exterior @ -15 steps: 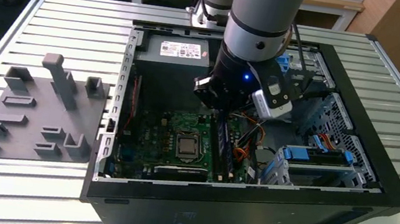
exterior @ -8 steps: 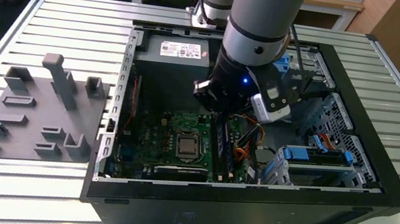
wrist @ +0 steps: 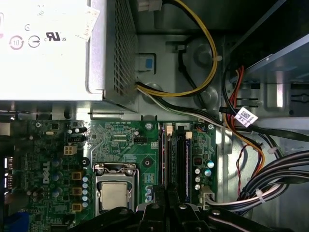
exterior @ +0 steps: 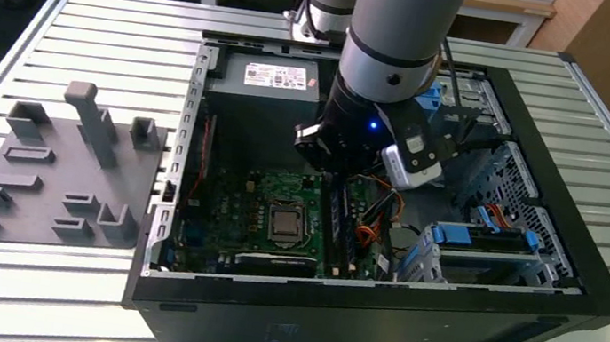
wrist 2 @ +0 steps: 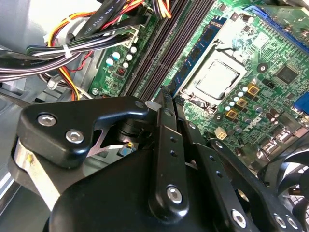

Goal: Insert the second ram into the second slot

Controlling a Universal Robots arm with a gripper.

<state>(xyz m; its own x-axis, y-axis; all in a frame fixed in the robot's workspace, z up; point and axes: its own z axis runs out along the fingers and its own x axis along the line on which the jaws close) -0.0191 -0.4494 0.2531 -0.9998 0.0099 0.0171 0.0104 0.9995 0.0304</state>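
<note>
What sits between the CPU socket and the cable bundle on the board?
The dark RAM slots, then a column of capacitors, as the first wrist view shows.

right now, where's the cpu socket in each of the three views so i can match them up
Exterior view: the CPU socket is mid-motherboard, just to the exterior view's left of the RAM slots.
First wrist view: the socket lies beside the slots, on the side away from the cable bundle.
Second wrist view: the socket has the same layout, next to the slots.
Shared landmark: the RAM slots.
</note>
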